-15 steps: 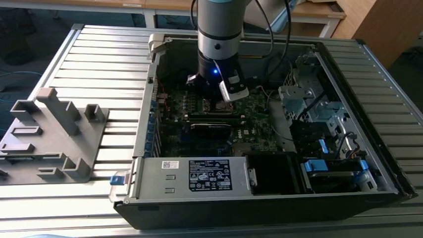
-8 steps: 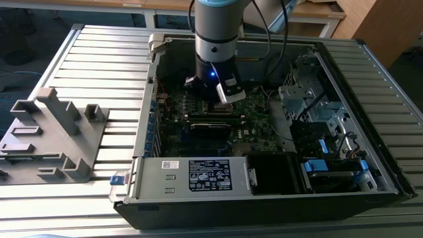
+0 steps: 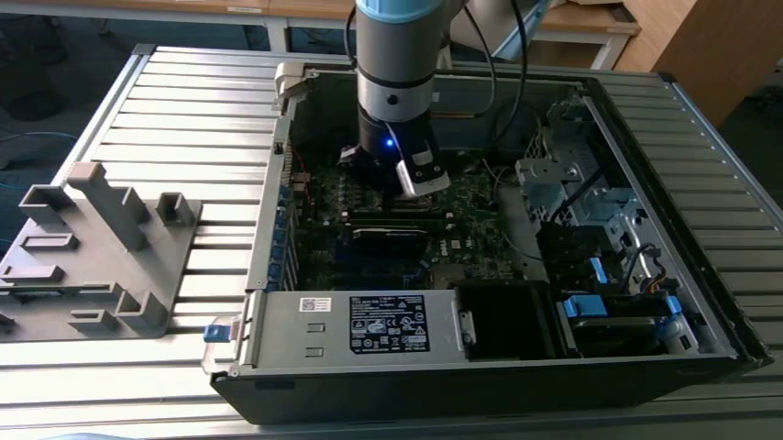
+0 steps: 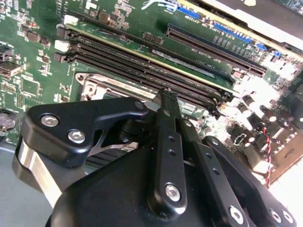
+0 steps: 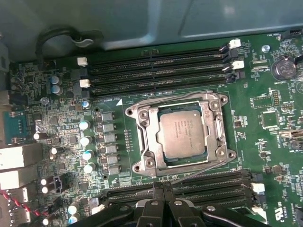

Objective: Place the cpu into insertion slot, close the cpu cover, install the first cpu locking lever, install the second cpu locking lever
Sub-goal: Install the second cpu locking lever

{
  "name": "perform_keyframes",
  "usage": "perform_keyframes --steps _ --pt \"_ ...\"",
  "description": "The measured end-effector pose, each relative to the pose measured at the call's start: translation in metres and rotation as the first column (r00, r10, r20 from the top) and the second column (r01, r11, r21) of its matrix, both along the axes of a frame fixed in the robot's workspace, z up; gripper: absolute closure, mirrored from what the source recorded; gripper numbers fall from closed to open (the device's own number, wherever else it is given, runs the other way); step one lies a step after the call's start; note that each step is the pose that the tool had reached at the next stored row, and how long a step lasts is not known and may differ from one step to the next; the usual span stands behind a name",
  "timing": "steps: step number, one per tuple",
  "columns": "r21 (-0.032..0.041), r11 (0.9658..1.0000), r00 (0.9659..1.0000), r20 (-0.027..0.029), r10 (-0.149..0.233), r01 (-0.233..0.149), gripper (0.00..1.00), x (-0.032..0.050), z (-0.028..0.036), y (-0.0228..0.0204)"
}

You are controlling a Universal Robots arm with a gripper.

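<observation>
In the first wrist view the cpu [image 5: 182, 134] lies flat in the socket, dull silver top up. The silvery cpu cover [image 5: 147, 137] lies down around it as a frame. One thin wire locking lever [image 5: 180, 98] runs along the socket's side near the upper memory slots. A second locking lever [image 5: 199, 171] slants from the opposite side toward my gripper [image 5: 162, 188], whose black fingers are shut together just off the socket's edge. I cannot tell whether the lever's end is pinched. In the second wrist view the gripper [image 4: 166, 94] points at the socket's corner [image 4: 99, 85]. The exterior view shows the gripper [image 3: 413, 188] low inside the computer case.
Black memory slots [image 5: 156, 71] flank the socket on two sides. Capacitors [image 5: 85, 139] stand beside it. The case's walls [image 3: 275, 183] ring the board, with a power supply [image 3: 367, 325] and a drive cage [image 3: 575, 183]. A grey fixture [image 3: 98, 247] sits on the table at the exterior view's left.
</observation>
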State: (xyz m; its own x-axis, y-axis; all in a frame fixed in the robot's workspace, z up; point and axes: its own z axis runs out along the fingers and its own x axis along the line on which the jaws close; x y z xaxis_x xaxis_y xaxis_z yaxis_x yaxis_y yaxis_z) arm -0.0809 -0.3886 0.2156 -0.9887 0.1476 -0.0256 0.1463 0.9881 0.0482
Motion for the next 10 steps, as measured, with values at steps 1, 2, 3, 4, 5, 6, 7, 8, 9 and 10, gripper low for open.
perform_keyframes --steps 1,2,3,4,5,6,7,8,9,10 --pt "0.0011 1.0000 1.0000 0.0001 0.000 0.000 0.89 -0.0008 -0.0005 0.0001" --pt "0.0020 1.0000 1.0000 0.0001 0.000 0.000 0.89 -0.0017 -0.0008 0.0001" --pt "0.0034 1.0000 1.0000 0.0000 0.000 0.000 0.89 -0.0028 -0.0011 0.0000" --pt "0.0053 1.0000 1.0000 0.0000 0.000 0.000 0.89 -0.0035 -0.0014 0.0000" --pt "0.0063 1.0000 1.0000 0.0001 0.000 0.000 0.89 -0.0037 -0.0016 0.0001" --pt "0.0064 1.0000 1.0000 0.0001 0.001 -0.001 0.89 -0.0037 -0.0016 0.0001" --pt "0.0064 1.0000 1.0000 0.0000 0.002 -0.002 0.89 -0.0037 -0.0016 0.0001" --pt "0.0064 1.0000 1.0000 0.0000 0.002 -0.002 0.89 -0.0037 -0.0016 0.0001" --pt "0.0065 1.0000 1.0000 0.0001 0.002 -0.002 0.89 -0.0038 -0.0017 0.0001" --pt "0.0064 1.0000 1.0000 0.0001 0.002 -0.002 0.89 -0.0038 -0.0017 0.0000"
